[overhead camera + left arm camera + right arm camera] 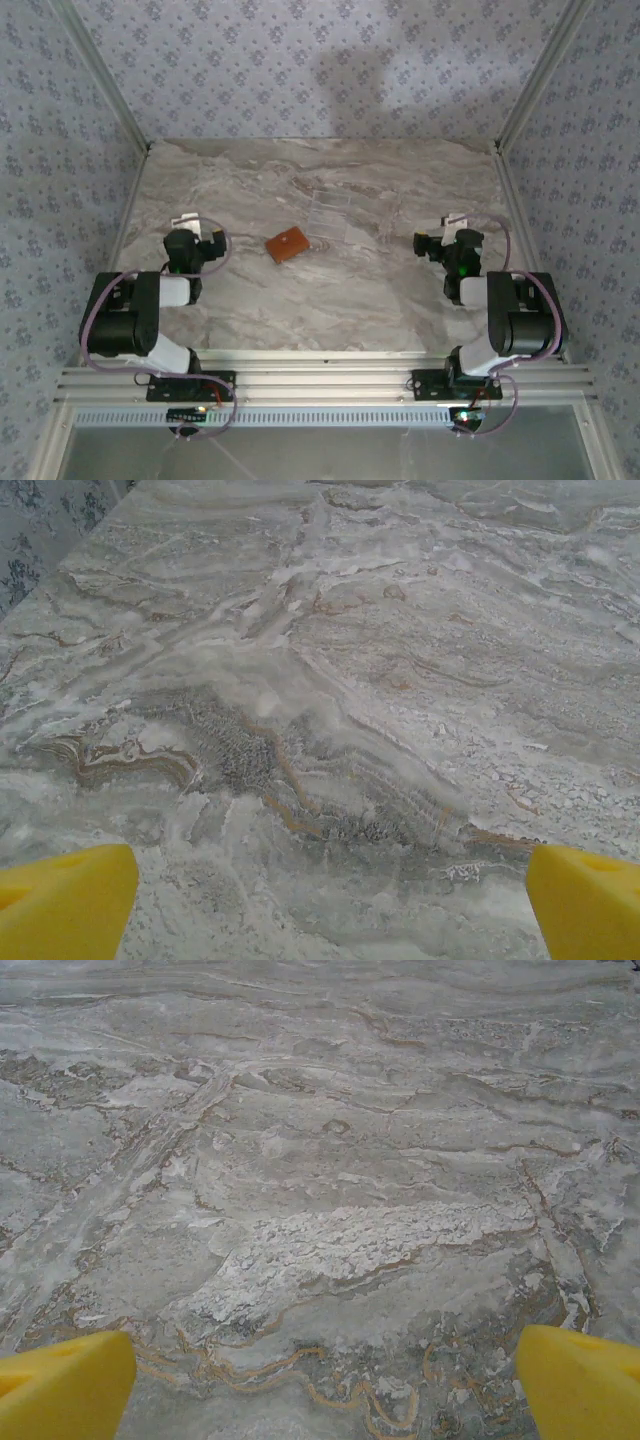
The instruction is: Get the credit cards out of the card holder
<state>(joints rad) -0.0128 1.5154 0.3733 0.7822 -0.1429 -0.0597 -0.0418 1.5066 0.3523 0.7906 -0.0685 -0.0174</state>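
Left tool [325,905] and right tool [322,1385] gape empty, task unstarted; next, one must reach the seemingly shut card holder [287,243].

left claw [328,902] wide open, right claw [322,1384] wide open, arms folded

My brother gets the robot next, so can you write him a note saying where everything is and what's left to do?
Left gripper: open, holding nothing, above the marble table on the left.
Right gripper: open, holding nothing, above the table on the right.
Card holder: lies closed mid-table between the arms, just beside the clear plastic tray, apart from both grippers.
Done: nothing yet.
Left: open the holder and pull out the credit cards.
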